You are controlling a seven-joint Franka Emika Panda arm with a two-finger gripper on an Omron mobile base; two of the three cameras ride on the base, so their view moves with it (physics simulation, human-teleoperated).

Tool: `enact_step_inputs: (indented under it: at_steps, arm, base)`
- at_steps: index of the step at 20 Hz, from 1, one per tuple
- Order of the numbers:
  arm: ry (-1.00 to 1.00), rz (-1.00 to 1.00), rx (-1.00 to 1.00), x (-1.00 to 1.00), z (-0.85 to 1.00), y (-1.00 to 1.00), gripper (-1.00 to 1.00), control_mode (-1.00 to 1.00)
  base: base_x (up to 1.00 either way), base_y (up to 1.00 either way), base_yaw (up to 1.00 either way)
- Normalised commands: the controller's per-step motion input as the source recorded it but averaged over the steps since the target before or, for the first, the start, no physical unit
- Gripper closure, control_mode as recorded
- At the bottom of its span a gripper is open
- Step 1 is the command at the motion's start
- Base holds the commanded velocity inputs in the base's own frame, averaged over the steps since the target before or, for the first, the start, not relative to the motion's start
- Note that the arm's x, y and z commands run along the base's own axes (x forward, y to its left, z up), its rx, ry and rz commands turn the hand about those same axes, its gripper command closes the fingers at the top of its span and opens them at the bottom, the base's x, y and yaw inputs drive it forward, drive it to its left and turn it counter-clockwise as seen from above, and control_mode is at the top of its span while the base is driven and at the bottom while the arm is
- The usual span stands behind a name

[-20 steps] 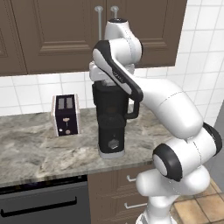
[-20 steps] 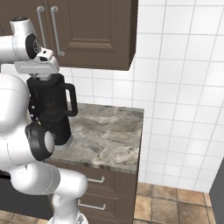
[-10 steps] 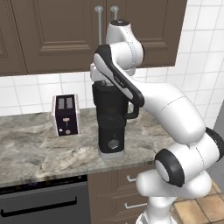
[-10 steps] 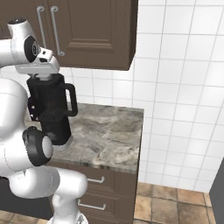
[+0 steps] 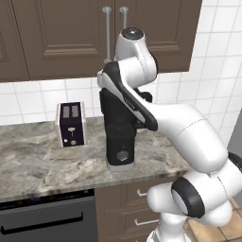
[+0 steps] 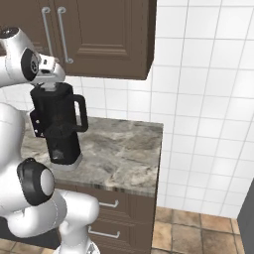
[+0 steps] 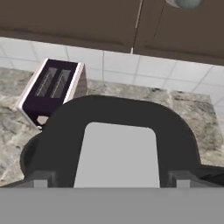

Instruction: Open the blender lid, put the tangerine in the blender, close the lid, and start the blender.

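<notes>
The black blender [image 5: 120, 137] [image 6: 62, 129] stands on the stone counter, its handle pointing to the right in the right base view. The blender lid [image 7: 118, 109] lies flat on top of the jug, with its grey square cap [image 7: 118, 153] in the middle. My gripper [image 7: 111, 179] [image 6: 49, 85] hovers just above the lid, open. Its fingertips [image 7: 41, 179] stand wide apart on either side of the grey cap and hold nothing. The tangerine is out of view.
A silver-and-dark toaster [image 5: 71, 124] [image 7: 52, 89] stands left of the blender on the counter [image 5: 38, 165]. Dark wall cabinets [image 5: 61, 38] hang close above my hand. The counter ends at its right edge [image 6: 158, 158]. A dark oven front [image 5: 42, 217] sits below.
The jaws have spread apart above the lid. The arm has shifted clearly, and the blender and toaster stay where they were.
</notes>
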Motion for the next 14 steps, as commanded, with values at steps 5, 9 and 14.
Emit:
enact_step_inputs:
  at_steps: [5,9,14]
  arm:
    - [-0.33,-0.01,0.00,-0.59,0.34,0.00,-1.00,-1.00]
    - [-0.30,-0.09,0.00,-0.97,0.03,0.00,-1.00,-1.00]
    - [-0.23,-0.18,0.00,-1.00,-0.19,0.06,-1.00,-1.00]
  base:
    - [0.00,0.00,0.00]
    - [0.00,0.00,0.00]
    - [0.00,0.00,0.00]
